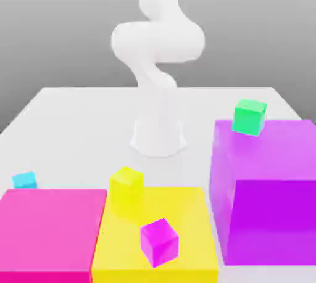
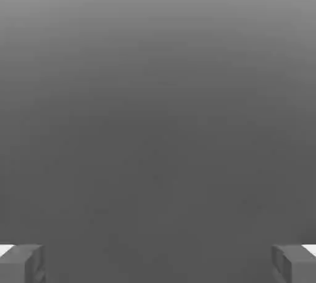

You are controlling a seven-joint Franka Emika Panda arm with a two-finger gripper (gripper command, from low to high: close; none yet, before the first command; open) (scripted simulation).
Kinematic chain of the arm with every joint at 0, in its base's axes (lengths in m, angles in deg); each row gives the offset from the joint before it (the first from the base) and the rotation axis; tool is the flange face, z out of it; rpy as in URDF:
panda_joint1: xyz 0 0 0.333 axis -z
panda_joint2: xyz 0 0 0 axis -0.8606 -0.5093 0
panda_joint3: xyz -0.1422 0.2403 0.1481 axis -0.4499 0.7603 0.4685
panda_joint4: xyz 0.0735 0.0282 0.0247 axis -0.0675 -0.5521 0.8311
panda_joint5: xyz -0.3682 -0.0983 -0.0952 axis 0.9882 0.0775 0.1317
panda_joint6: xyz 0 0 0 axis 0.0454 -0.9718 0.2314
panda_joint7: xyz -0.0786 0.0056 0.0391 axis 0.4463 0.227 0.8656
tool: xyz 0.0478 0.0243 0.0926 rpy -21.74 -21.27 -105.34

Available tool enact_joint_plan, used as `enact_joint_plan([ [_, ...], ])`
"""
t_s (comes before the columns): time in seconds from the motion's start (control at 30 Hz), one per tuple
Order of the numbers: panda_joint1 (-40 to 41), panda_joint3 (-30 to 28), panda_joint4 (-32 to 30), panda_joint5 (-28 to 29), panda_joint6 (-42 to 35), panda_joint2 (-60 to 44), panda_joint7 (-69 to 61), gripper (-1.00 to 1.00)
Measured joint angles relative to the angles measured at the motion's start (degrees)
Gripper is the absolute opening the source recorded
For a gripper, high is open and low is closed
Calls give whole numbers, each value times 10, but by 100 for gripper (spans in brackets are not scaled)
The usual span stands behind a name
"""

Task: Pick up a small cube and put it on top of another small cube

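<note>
The small cyan cube (image 1: pixel 24 180) rests on the white table (image 1: pixel 74 121), at the exterior view's left, just behind the big pink block. A small green cube (image 1: pixel 249 117) sits on the far edge of the big purple block. A small yellow cube (image 1: pixel 126 187) and a small magenta cube (image 1: pixel 159 241) stand on the big yellow block. In the hand view my gripper (image 2: pixel 158 263) is open, its two grey fingertips (image 2: pixel 21 263) far apart with nothing between them, facing plain grey background. The white arm (image 1: pixel 157 60) rises from its base past the picture's top.
Three big blocks line the near side of the table: a pink one (image 1: pixel 49 232), a low yellow one (image 1: pixel 191 214) and a tall purple one (image 1: pixel 271 201). The arm's base (image 1: pixel 158 140) stands at the table's middle, behind them.
</note>
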Motion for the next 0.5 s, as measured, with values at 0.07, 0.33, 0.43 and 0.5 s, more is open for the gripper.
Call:
enact_joint_plan([
  [0.07, 33, 3, -12, 0, 15, -28, 53, 0],
  [0.33, 152, 12, -56, 5, 73, -135, 254, 0],
  [0.43, 194, 13, -73, 8, 95, -174, 330, 0],
  [0.5, 221, 12, -84, 11, 109, -201, 382, 0],
])
